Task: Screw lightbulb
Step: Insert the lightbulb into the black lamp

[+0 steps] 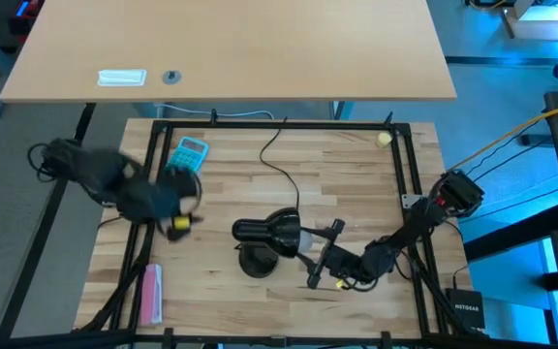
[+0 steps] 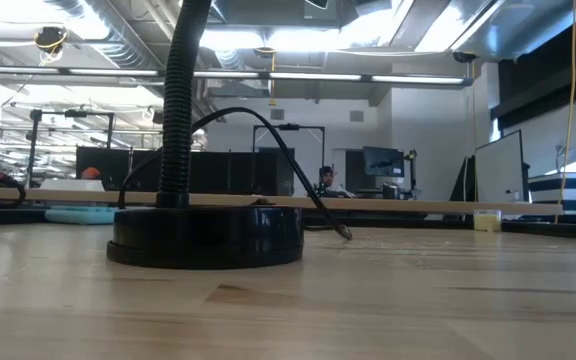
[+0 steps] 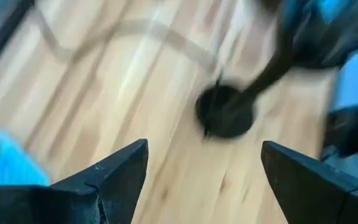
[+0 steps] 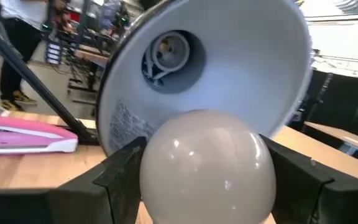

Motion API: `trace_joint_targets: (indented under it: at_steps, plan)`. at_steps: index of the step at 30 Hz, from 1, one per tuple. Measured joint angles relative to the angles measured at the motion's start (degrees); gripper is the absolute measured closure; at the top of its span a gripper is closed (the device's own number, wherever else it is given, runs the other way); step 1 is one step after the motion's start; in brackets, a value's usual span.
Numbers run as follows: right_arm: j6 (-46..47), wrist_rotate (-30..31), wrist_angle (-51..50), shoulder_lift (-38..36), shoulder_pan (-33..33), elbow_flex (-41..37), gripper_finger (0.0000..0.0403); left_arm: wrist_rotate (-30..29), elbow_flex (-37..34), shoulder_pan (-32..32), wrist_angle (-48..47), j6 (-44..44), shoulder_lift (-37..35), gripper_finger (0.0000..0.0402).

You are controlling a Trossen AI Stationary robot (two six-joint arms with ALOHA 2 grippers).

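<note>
The black lamp stands mid-table on its round base (image 1: 257,260), its shade (image 1: 271,231) tipped on its side. In the right wrist view the shade's white inside (image 4: 241,68) and its empty socket (image 4: 166,53) face me. My right gripper (image 1: 307,248) is just right of the shade's mouth, shut on the white frosted lightbulb (image 4: 207,165). The bulb's round end faces the wrist camera and hides its screw base. My left gripper (image 1: 187,206) is open and empty above the table's left part, left of the lamp. My right gripper pinches the lightbulb's round glass body (image 4: 160,174) between its two fingers (image 4: 120,171), one on each side of its widest part. The fingers lie about level, coming from the table's right and pointing at the shade's opening. The bulb is clear of the table, in front of the socket.
The lamp's cord (image 1: 274,160) runs from the base to the far edge. A teal calculator (image 1: 190,152) lies far left, a pink stapler (image 1: 151,291) near left, and a small yellow ball (image 1: 385,139) far right. A black frame (image 1: 410,184) borders the table.
</note>
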Motion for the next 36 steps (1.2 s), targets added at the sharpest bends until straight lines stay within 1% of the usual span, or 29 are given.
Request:
trace_joint_targets:
  at_steps: [2,3,6,9,11,13,16,20,23,27,30,33,36]
  plan:
    - [-1.32,2.78,-0.22,-0.32,1.17,0.00,0.0136,-1.53,-6.23,-4.58,0.25,-7.52,0.21,0.0101]
    - [-1.58,4.08,-0.23,-0.50,1.77,0.00,0.0136,-2.66,-9.59,-6.52,2.36,-10.45,0.22,0.0101]
    - [-2.75,9.00,-0.16,-0.94,3.85,0.00,0.0136,-4.48,-20.16,-10.96,15.49,-15.49,0.07,0.0101]
    - [-2.78,14.54,-0.06,-1.08,6.35,0.00,0.0136,-4.12,-30.59,-12.70,30.33,-17.59,1.54,0.0101]
    - [-2.64,17.05,-0.19,-1.08,7.94,0.00,0.0136,-4.54,-36.36,-13.14,39.52,-19.03,2.69,0.0101]
    - [-1.85,18.47,-0.19,-1.08,9.32,0.00,0.0136,-5.66,-41.38,-13.12,47.95,-20.54,4.48,0.0101]
    - [-1.05,19.55,-0.11,-1.08,10.66,0.00,0.0136,-7.29,-46.98,-12.25,56.37,-21.39,8.01,0.0101]
    - [-0.48,19.92,-0.09,-1.08,10.93,0.00,0.0136,-7.56,-50.79,-11.10,66.87,-22.77,13.87,0.0101]
    - [-0.30,19.93,-0.17,-1.08,10.93,0.00,0.0136,-7.52,-51.24,-10.75,74.59,-24.57,19.23,0.0101]
    - [0.23,19.67,-1.40,-1.08,10.93,0.00,0.0136,-8.69,-50.36,-10.07,75.77,-28.34,25.05,0.0101]
    - [0.55,19.53,-2.00,-1.08,11.24,0.00,0.0136,-8.68,-50.02,-9.10,72.88,-30.19,26.81,0.0101]
    - [1.78,19.47,-3.23,-1.08,11.67,0.00,0.0136,-8.52,-49.90,-8.25,70.22,-26.00,26.79,0.0101]
    - [2.68,19.02,-4.42,-1.08,11.68,0.00,0.0136,-8.07,-49.91,-7.27,69.70,-15.08,25.88,0.0101]
